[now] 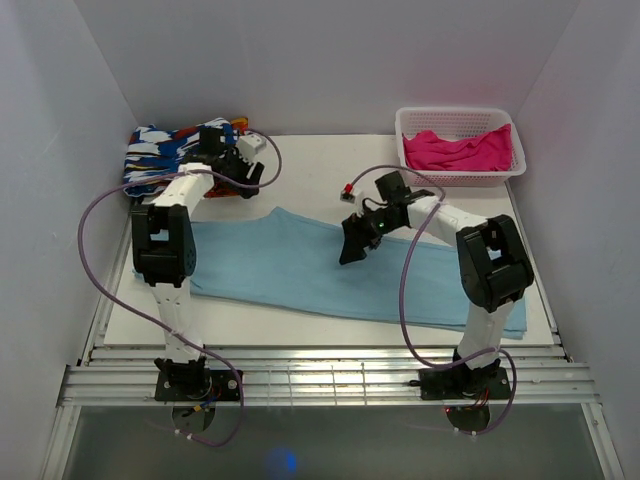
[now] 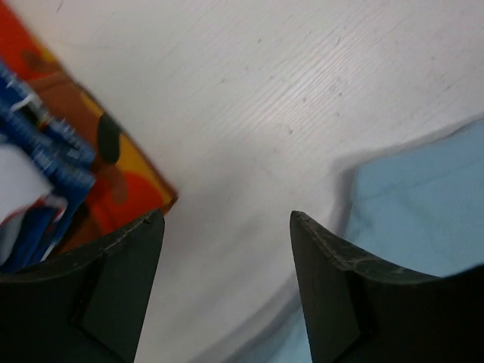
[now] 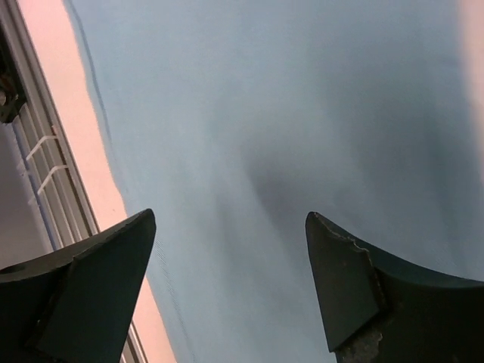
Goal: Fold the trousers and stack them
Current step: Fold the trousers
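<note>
The light-blue trousers [image 1: 300,265] lie flat across the middle of the table, folded lengthwise into a long strip. My left gripper [image 1: 252,178] is open and empty above bare table, just beyond the trousers' far edge. My right gripper [image 1: 352,245] is open and empty, hovering over the middle of the trousers [image 3: 249,113]. Neither gripper touches the cloth.
A folded blue-white-orange patterned cloth [image 1: 165,155] lies at the back left, and its edge shows in the left wrist view [image 2: 68,166]. A white basket [image 1: 412,125] holding a bright pink garment [image 1: 462,150] stands at the back right. White walls enclose the table.
</note>
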`<state>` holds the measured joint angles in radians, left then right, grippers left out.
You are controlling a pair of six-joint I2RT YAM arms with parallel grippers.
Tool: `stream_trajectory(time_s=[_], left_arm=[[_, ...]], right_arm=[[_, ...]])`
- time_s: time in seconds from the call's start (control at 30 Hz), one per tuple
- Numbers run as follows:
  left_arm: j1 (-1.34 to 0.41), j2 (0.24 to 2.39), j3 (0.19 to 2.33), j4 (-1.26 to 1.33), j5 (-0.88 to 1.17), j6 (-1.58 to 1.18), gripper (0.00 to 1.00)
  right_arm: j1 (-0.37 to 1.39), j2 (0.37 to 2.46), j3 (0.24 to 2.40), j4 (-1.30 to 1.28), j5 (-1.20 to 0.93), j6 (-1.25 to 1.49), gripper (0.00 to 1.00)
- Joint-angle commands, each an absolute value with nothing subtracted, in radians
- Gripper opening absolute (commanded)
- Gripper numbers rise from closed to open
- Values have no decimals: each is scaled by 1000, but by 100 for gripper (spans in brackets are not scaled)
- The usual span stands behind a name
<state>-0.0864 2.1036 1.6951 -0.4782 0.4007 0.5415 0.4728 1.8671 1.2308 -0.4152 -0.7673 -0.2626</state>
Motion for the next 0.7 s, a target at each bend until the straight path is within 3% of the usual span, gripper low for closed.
stream_trajectory(time_s=[0.0, 0.13, 0.23, 0.37, 0.53, 0.67], left_arm=[[-25, 1919, 1698, -665, 409, 483, 79], [78, 1803, 1545, -788, 472, 469, 80], [118, 1665, 1314, -712, 453, 489, 81], [124, 1571, 1074, -664, 371, 474, 81], [143, 1536, 988, -638, 356, 410, 80], [144, 1516, 976, -649, 370, 351, 80]], right_arm=[[322, 1806, 1315, -689, -758, -403, 86], [138, 1714, 1264, -807, -678, -457, 88], [-62, 1661, 1224, -915, -600, -528, 87], [-190, 1621, 1154, -992, -493, -587, 86], [-222, 1679, 1069, -892, -371, -594, 85], [-222, 1845, 1159, -833, -319, -584, 83]])
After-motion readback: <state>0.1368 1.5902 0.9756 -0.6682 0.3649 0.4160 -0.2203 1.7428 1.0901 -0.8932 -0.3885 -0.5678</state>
